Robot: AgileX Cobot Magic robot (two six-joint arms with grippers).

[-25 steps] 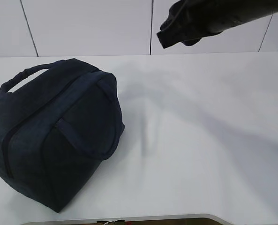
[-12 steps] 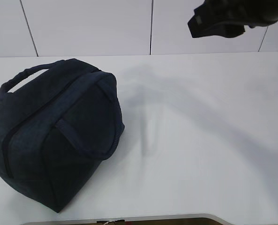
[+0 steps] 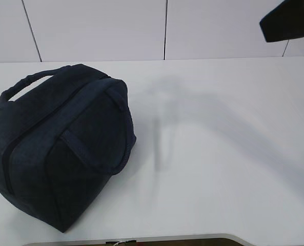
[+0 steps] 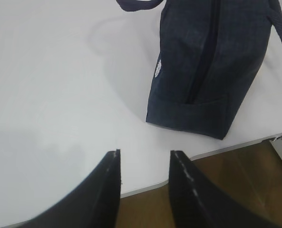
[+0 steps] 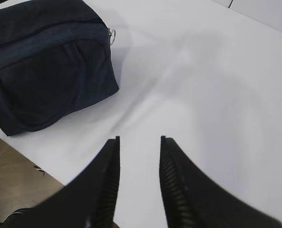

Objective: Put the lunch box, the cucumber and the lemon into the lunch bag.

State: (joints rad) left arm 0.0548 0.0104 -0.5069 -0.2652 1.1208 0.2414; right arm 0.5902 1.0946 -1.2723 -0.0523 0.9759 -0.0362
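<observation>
Exterior view: the lunch bag point(image 3: 59, 148) sits on the left part of the white table point(image 3: 218, 154), zipped closed, one strap handle arching at its far end and another lying down its near side.
Right arm: only a dark piece of it point(image 3: 290, 20) shows at the top right corner of the exterior view, raised above the table's far edge and well apart from the bag.
Right gripper point(image 5: 138, 140): jaws parted with a moderate gap and nothing between them; it hangs above bare table, tilted down, with the bag up and to the left in its wrist view.
Zipper ring pull point(image 5: 112, 34): hangs at the bag's end, seen from the right wrist.
Left gripper point(image 4: 144, 154): jaws parted with a moderate gap, empty, poised over the table's edge; the bag lies ahead and to the right, not touched.
Lunch box, cucumber, lemon: not seen in any view.
</observation>
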